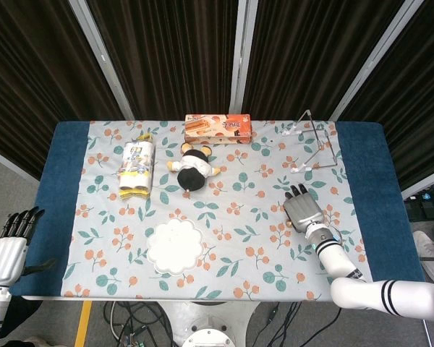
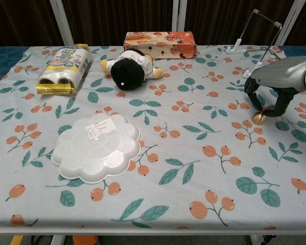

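- Gold-coloured small object [image 2: 259, 118] is seen at the right of the chest view, resting on the floral cloth of the surface [image 2: 194, 168]; what kind of thing it is cannot be told.
- It is straddled by the right hand [image 2: 268, 97], whose fingers [image 2: 252, 97] are curled downward around it; whether they touch it cannot be told, and nothing is seen lifted.
- In the head view the right hand [image 1: 304, 210] is shown at the lower right of the cloth, palm down, and the gold object is partly hidden beneath it.
- A thin wire stand [image 2: 255, 33] is placed in the upper right of the chest view, behind the right hand and apart from it.
- The left hand [image 1: 7, 246] is seen only in the head view, at the lower left edge, off the surface; its fingers [image 1: 22, 219] are spread and nothing is held.
- A white scalloped plate [image 2: 96, 147] is laid at the lower left of centre.
- A black and white plush toy [image 2: 128, 69] is found at the upper centre, just in front of an orange snack box [image 2: 159, 44].
- A yellow wrapped packet [image 2: 64, 69] is laid at the upper left.
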Robot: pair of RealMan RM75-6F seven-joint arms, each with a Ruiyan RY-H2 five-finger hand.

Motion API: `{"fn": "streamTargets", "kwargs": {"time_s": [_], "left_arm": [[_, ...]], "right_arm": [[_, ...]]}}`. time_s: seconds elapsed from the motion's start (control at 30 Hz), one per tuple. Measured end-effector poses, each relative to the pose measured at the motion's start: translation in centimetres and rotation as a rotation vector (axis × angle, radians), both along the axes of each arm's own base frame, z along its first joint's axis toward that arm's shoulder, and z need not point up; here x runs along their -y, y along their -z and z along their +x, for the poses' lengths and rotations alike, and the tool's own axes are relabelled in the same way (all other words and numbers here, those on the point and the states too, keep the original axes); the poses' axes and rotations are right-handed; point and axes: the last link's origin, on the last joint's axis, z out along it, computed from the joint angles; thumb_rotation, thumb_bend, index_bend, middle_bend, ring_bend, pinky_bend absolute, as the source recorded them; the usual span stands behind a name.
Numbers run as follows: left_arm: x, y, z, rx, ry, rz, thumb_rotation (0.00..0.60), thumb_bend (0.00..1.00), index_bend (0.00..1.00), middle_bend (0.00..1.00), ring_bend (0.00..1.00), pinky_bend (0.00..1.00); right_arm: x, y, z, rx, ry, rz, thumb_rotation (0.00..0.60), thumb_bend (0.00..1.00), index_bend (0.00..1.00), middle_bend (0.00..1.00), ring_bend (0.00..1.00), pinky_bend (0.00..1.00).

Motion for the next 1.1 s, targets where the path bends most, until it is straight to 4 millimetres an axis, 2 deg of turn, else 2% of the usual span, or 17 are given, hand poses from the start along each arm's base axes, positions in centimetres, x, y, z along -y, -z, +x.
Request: {"fn": "streamTargets", "kwargs": {"time_s": [0.47, 0.63, 0.87, 1.1], "left_arm": [[0.1, 0.0, -0.1, 0.003, -0.002, 0.004, 0.6, 0.02, 0.04, 0.0, 0.0, 0.02], [0.1, 0.0, -0.1, 0.003, -0.004, 0.004, 0.6, 0.02, 0.04, 0.0, 0.0, 0.02], [0.1, 0.0, 0.0, 0.002, 0.002, 0.006, 0.6, 0.02, 0.04, 0.0, 0.0, 0.02], [0.0, 0.0, 0.2, -0.001, 0.005, 0.004, 0.6, 0.02, 0.04, 0.0, 0.0, 0.02]], "right_arm": [[-0.2, -0.7, 0.0, 0.015, 0.004, -0.024, 0.6, 0.44, 0.67, 0.24, 0.0, 0.0], [-0.2, -1.6, 0.4, 0.046, -0.005, -0.042, 0.6, 0.46, 0.68, 0.25, 0.0, 0.0], [-0.2, -4.2, 1.8, 0.131, -0.049, -0.117, 0.6, 0.46, 0.7, 0.26, 0.0, 0.0], [0.0, -7.5, 3.7, 0.269, -0.166, -0.277, 0.6, 0.47, 0.72, 0.29, 0.0, 0.0]]}}
